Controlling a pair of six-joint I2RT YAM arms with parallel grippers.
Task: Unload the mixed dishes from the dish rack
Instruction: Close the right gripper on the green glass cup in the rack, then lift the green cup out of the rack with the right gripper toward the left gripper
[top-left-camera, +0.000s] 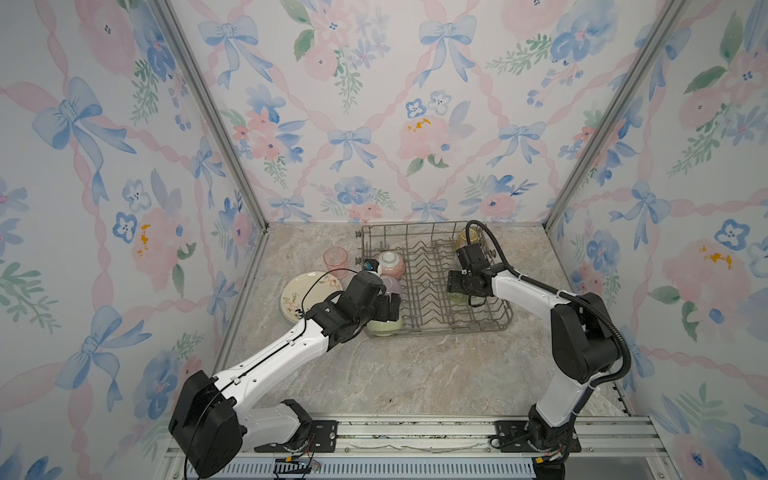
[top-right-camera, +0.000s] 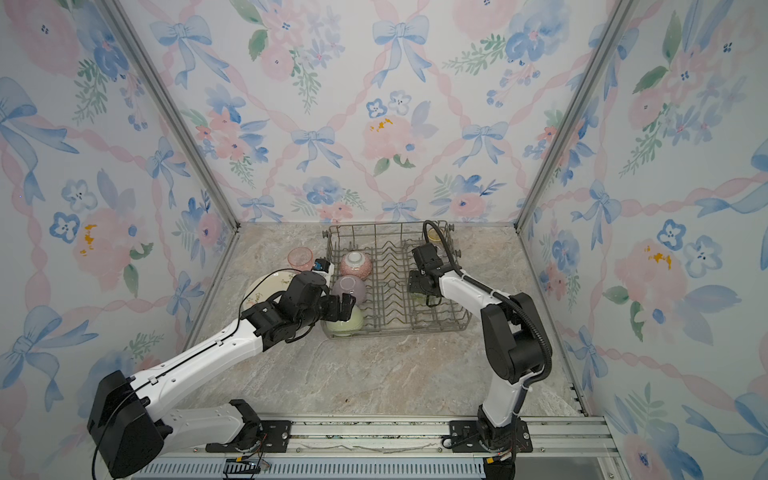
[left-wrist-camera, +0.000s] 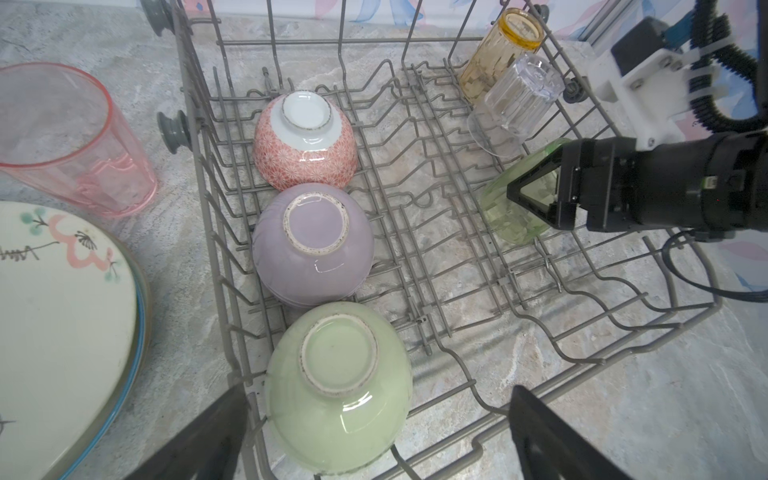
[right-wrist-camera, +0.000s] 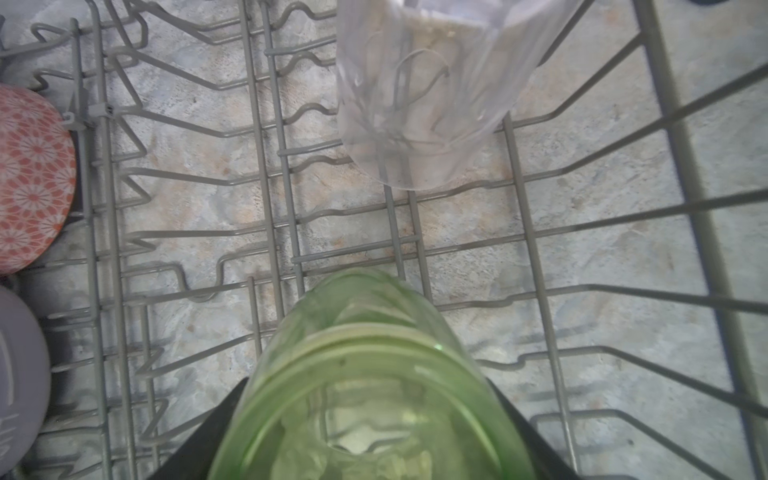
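The grey wire dish rack (top-left-camera: 440, 328) stands at the back of the marble table. Three bowls lie upside down along its left side: pink (left-wrist-camera: 305, 141), lilac (left-wrist-camera: 311, 245) and green (left-wrist-camera: 338, 386). My left gripper (left-wrist-camera: 374, 436) hangs open just above the green bowl, one finger on each side of it, touching nothing. My right gripper (right-wrist-camera: 374, 436) is shut on a green tumbler (right-wrist-camera: 365, 332) low inside the rack's right side. A clear tumbler (left-wrist-camera: 517, 104) and an amber tumbler (left-wrist-camera: 503, 54) lean in the far right corner.
Left of the rack, a pink tumbler (left-wrist-camera: 70, 141) stands upright on the table. Next to it lies a stack of plates (left-wrist-camera: 62, 332), cream floral on top. Rows of tines fill the rack's middle (right-wrist-camera: 266, 166). Wallpapered walls enclose the table on three sides.
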